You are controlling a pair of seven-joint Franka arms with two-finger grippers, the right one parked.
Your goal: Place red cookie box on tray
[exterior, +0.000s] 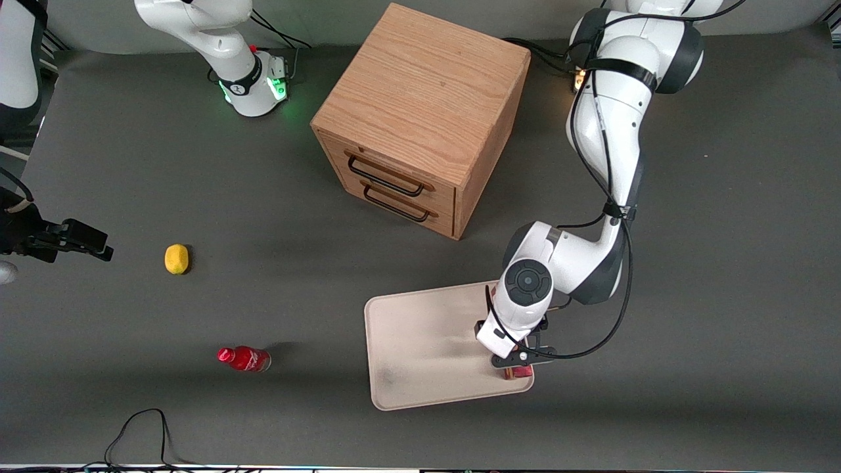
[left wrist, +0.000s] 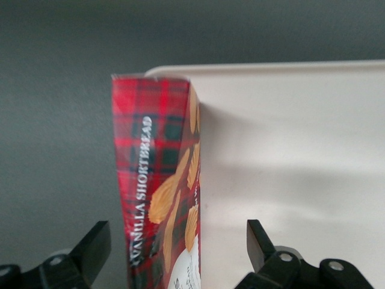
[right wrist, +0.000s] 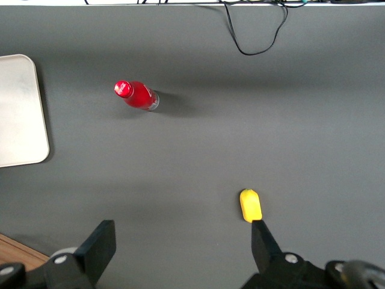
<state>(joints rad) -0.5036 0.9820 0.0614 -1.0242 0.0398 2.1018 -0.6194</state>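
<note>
Two black fingers (left wrist: 90, 250) of the jaws (exterior: 519, 362) stand wide apart with the red cookie box (left wrist: 159, 198) between them, untouched. It stands on edge, long axis running away from the wrist, along the tray (exterior: 420, 341) rim nearest the working arm's end of the desk (exterior: 723, 263).

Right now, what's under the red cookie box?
The red cookie box stands on edge at the tray rim, between the open tool fingers. Its underside is hidden, so contact can't be seen.

One cookie box (left wrist: 159, 186), one tray (exterior: 420, 348), one wooden cabinet (exterior: 420, 118) with two drawers, one red bottle (exterior: 244, 359), one lemon (exterior: 176, 258). One end effector (exterior: 516, 361) over tray edge, fingers apart.
</note>
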